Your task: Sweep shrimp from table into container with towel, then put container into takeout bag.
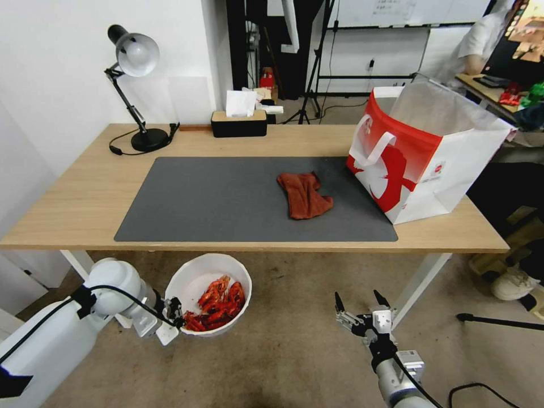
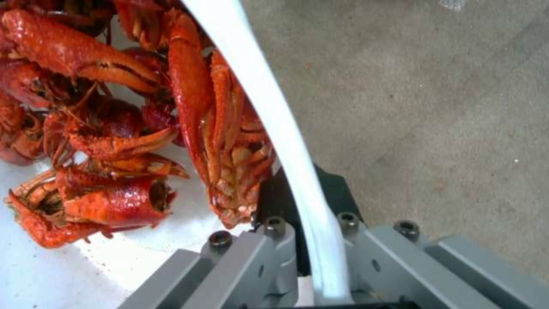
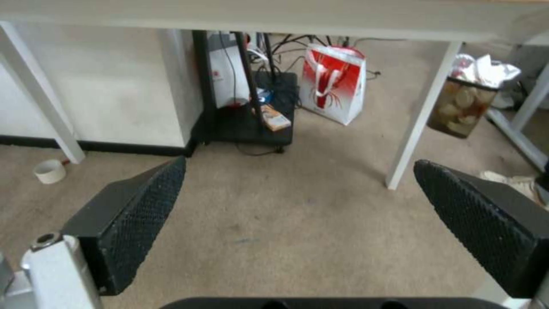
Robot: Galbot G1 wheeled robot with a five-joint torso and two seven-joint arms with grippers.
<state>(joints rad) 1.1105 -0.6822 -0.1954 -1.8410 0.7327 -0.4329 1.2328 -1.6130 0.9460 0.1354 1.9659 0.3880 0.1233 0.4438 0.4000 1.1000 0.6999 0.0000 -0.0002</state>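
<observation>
**A:** So where did you have everything, going left to right?

**B:** Far left, your left gripper (image 1: 170,324) was down below the table (image 1: 85,198) edge, clamped on the near rim of the container (image 1: 195,272). The bowl hung out over the carpet, with the shrimp (image 1: 215,303) already heaped inside. Mid-table, the towel (image 1: 304,195) lay crumpled on the dark mat (image 1: 226,198), nothing touching it. Then your right gripper (image 1: 358,302), also low in front of the table, jaws wide apart and holding nothing. Far right on the tabletop stood the takeout bag (image 1: 430,164), mouth open upward.

**A:** And what did the next move hinge on?

**B:** I'd say the bag sat up and well off to the right of the bowl, clear across the table from the arm carrying it. You'd have needed to lift over the edge and cross most of the mat. The right arm was nearer the bag, but it was empty. Tipping the bowl on the way looked like the risk.

**A:** Did the wrist cams add anything?

**B:** The left wrist showed one finger (image 2: 251,262) inside the rim by the shrimp and one outside. The right wrist just showed spread pads (image 3: 137,214) over carpet.
</observation>
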